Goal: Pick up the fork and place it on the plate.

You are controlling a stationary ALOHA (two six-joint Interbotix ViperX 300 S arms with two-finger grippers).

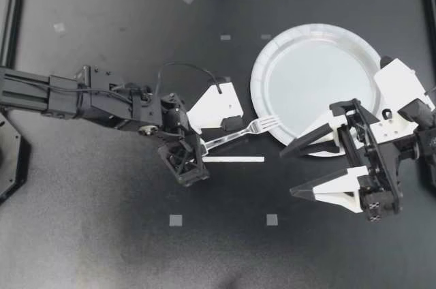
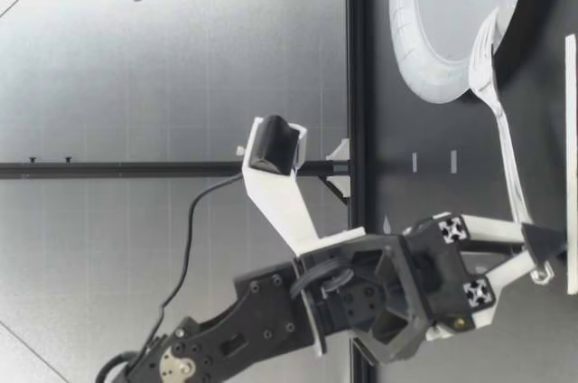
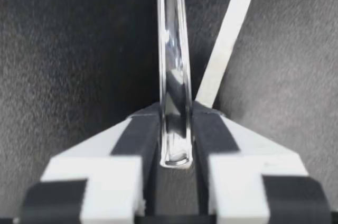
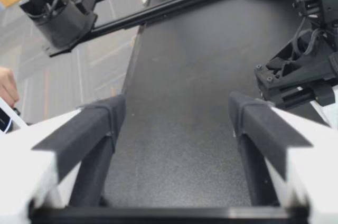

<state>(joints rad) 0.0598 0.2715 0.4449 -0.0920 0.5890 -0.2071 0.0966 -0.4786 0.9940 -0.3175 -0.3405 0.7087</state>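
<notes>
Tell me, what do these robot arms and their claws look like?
Both arms are black, blocky and jointed. A thin black cable loops over my left arm. My left gripper and right gripper each have two white wedge-shaped fingers with black pads, and a white bracket at the wrist.

room at the edges, crowded middle

in the top view, the frame's upper left and bottom band are free table [image 1: 102, 64]. at centre my left gripper [image 1: 202, 147] clamps the fork [image 1: 242, 132], with a white strip [image 1: 234, 159] just below. my right gripper [image 1: 287, 174], fingers spread, overlaps the plate [image 1: 317, 78] at its lower right rim.
</notes>
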